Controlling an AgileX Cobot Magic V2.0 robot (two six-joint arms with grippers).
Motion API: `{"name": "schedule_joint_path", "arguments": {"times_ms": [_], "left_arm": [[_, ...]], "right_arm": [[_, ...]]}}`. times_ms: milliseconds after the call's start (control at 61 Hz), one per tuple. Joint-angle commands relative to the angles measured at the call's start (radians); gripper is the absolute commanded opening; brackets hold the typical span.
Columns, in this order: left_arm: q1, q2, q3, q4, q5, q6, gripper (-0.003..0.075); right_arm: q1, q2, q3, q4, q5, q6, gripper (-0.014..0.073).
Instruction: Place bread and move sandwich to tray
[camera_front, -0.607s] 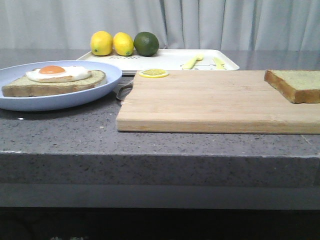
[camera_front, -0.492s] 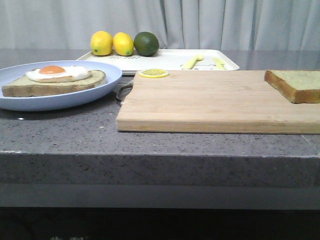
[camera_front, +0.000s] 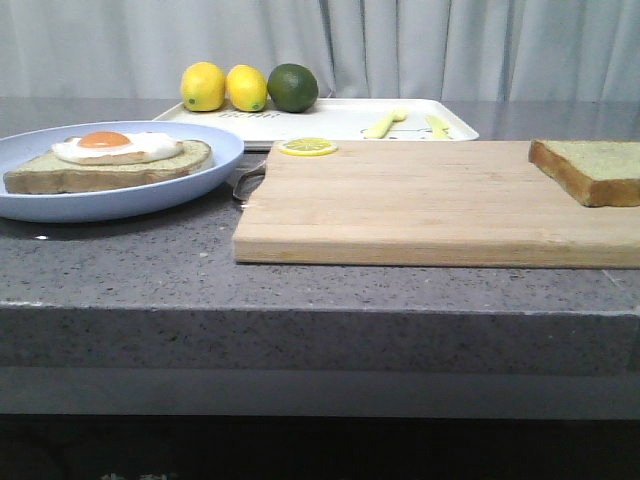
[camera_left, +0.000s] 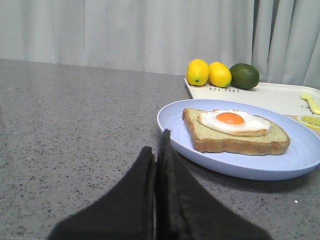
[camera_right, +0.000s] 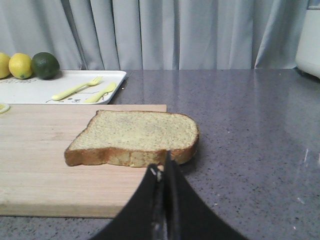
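The sandwich (camera_front: 110, 160), bread under a fried egg, lies on the pale-blue plate (camera_front: 215, 172) at the left; it also shows in the left wrist view (camera_left: 235, 132). The plain bread (camera_front: 590, 168) lies at the right end of the wooden cutting board (camera_front: 430, 205), and shows in the right wrist view (camera_right: 137, 137). The white tray (camera_front: 340, 120) sits at the back. My left gripper (camera_left: 157, 147) is shut and empty, close to the plate's (camera_left: 175, 125) near rim. My right gripper (camera_right: 162, 167) is shut and empty, just short of the bread's crust. Neither gripper shows in the front view.
Two lemons (camera_front: 225, 87) and a lime (camera_front: 292, 87) sit at the tray's back left. A yellow fork (camera_front: 385, 123) and knife (camera_front: 437, 125) lie on the tray. A lemon slice (camera_front: 307, 147) lies on the board's far left corner. The counter's front edge (camera_front: 320, 310) is near.
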Motion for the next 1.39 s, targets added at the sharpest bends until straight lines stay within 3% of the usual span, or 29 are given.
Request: {"name": "schedule_joint_path", "arguments": {"times_ms": [0, 788, 1034, 1378], "left_arm": [[0.002, -0.022, 0.005, 0.0, -0.075, -0.008, -0.0018], [0.002, -0.022, -0.03, 0.019, -0.083, -0.008, -0.0018], [0.002, -0.007, -0.233, -0.006, -0.04, -0.008, -0.0018], [0.002, 0.213, -0.629, -0.006, 0.334, -0.008, -0.0018]], "right_arm": [[0.002, -0.025, -0.004, -0.008, -0.087, -0.003, -0.0067], [0.002, -0.024, -0.052, -0.027, -0.087, -0.003, -0.0067], [0.002, -0.02, -0.262, -0.028, 0.058, -0.003, -0.0067], [0.002, 0.183, -0.611, -0.064, 0.337, -0.003, -0.0067]]}}
